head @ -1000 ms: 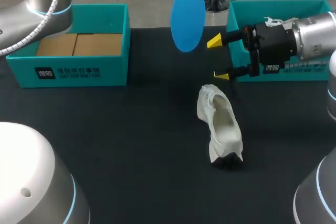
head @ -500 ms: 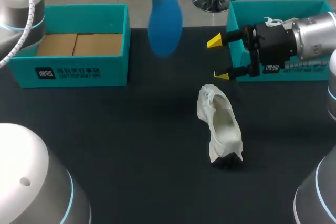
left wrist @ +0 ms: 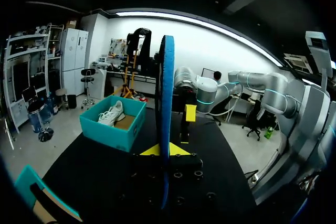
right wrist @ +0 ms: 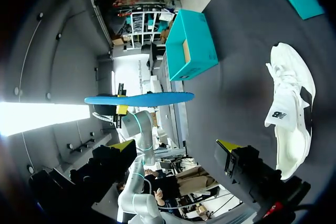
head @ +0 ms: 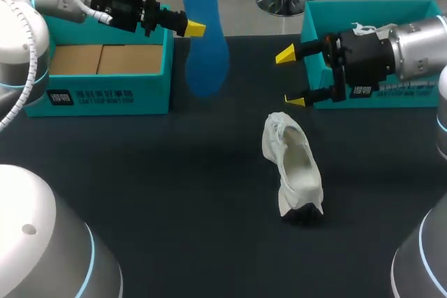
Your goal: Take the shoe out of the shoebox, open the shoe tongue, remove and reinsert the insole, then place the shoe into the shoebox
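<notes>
Left gripper [head: 195, 29] pinches insole [head: 206, 64] aloft (right gripper [head: 292, 78] gapes).

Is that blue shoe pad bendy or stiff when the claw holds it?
Probably fairly stiff: the blue insole looks nearly straight though the left claw pinches just one spot. Likely light too: edge-on it looks very thin.
</notes>
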`<state>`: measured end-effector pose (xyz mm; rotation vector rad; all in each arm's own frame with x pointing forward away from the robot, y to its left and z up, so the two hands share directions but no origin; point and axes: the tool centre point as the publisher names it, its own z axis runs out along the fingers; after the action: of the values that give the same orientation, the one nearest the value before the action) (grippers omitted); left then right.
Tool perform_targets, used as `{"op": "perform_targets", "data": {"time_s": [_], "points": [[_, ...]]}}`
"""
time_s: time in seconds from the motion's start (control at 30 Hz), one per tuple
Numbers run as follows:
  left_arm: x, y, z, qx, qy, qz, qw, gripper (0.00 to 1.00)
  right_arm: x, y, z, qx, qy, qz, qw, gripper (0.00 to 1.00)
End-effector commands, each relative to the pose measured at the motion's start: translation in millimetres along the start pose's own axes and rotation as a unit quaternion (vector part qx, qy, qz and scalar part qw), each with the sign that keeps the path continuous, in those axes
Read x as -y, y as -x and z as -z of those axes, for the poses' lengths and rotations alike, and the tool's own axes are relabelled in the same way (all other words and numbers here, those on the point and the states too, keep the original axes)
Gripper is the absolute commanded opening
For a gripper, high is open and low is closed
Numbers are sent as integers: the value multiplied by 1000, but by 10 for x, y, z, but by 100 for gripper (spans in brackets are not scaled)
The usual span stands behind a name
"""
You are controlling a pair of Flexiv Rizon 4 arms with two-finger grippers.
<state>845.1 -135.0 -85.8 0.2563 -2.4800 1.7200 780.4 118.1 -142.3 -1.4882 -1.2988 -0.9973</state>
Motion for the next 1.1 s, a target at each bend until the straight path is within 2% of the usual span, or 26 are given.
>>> {"op": "perform_targets", "data": {"time_s": [0.03, 0.63, 0.67, 0.7, 0.73, 0.77, 0.8, 0.9, 1.1], "points": [[6, -22, 4, 3, 2, -1, 1000, 0, -7, 1, -17, 1, 0, 0, 1000, 100], [6, -22, 4, 3, 2, -1, 1000, 0, -7, 1, -17, 1, 0, 0, 1000, 100], [75, -32, -26, 4, 23, -37, 999, 0, -7, 1, -17, 1, 0, 0, 1000, 100], [136, -37, -32, 18, 6, -64, 998, 0, -7, 1, -17, 1, 0, 0, 1000, 100], [181, -50, -26, 21, -28, -85, 996, 0, -7, 1, -17, 1, 0, 0, 1000, 100], [201, -60, -31, 15, -26, -108, 994, 0, -7, 1, -17, 1, 0, 0, 1000, 100], [212, -76, -31, 13, -4, -144, 989, 0, -7, 1, -17, 1, 0, 0, 1000, 100], [240, -135, -19, 12, 11, -244, 970, 0, -7, 1, -17, 1, 0, 0, 1000, 100], [194, -271, 39, -11, -3, -405, 914, 0, -7, 1, -17, 1, 0, 0, 1000, 100]]}}
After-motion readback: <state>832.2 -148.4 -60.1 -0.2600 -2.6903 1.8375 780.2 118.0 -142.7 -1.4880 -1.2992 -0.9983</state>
